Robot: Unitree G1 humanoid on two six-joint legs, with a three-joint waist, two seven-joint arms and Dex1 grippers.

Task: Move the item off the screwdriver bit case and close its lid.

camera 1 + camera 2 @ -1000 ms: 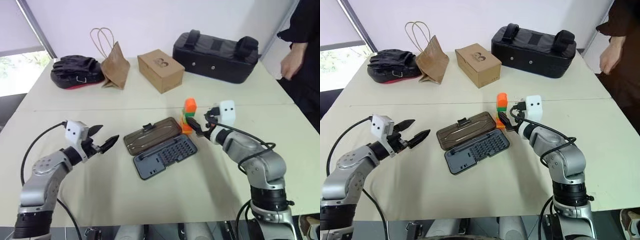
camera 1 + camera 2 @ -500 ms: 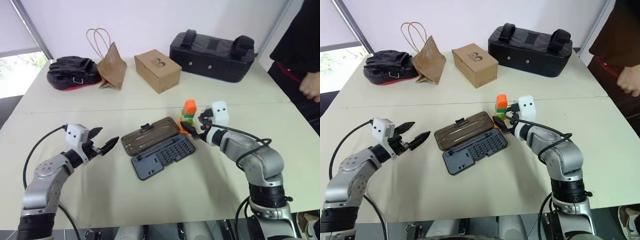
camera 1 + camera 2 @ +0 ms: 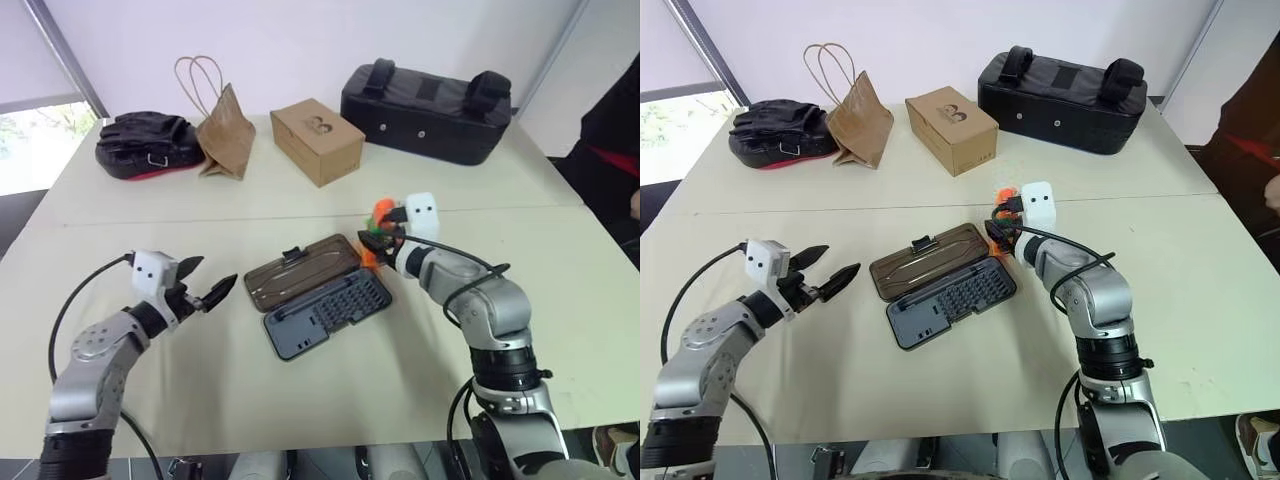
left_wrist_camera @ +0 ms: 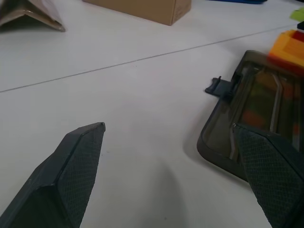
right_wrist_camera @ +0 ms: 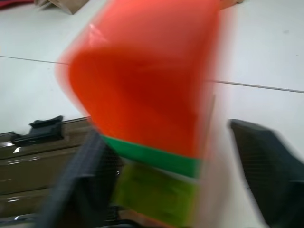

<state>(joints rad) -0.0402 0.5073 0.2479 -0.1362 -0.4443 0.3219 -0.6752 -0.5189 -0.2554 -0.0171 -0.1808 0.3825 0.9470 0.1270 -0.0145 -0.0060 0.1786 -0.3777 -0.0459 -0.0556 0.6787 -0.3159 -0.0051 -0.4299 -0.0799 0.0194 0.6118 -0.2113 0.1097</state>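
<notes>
The item point(image 3: 380, 213), a stack of orange and green blocks, leans at the right end of the lid point(image 3: 300, 272) and is blurred. That smoky-brown lid lies flat open, hinged to the dark grey screwdriver bit case point(image 3: 330, 312) with its rows of bits. My right gripper point(image 3: 377, 238) has a finger on each side of the item. In the right wrist view the item point(image 5: 147, 80) sits between the fingers point(image 5: 266, 171), and a gap shows on one side. My left gripper point(image 3: 207, 290) hovers open, left of the lid, holding nothing. The left wrist view shows the lid's black latch tab point(image 4: 218, 88).
Along the far side of the table stand a black pouch point(image 3: 145, 145), a brown paper bag point(image 3: 225, 135), a cardboard box point(image 3: 318, 140) and a large black bag point(image 3: 430, 100). A person point(image 3: 615, 140) stands at the table's right edge.
My right gripper has edged left onto the item, and its fingers have narrowed around it. The item now leans. The left gripper has kept still.
</notes>
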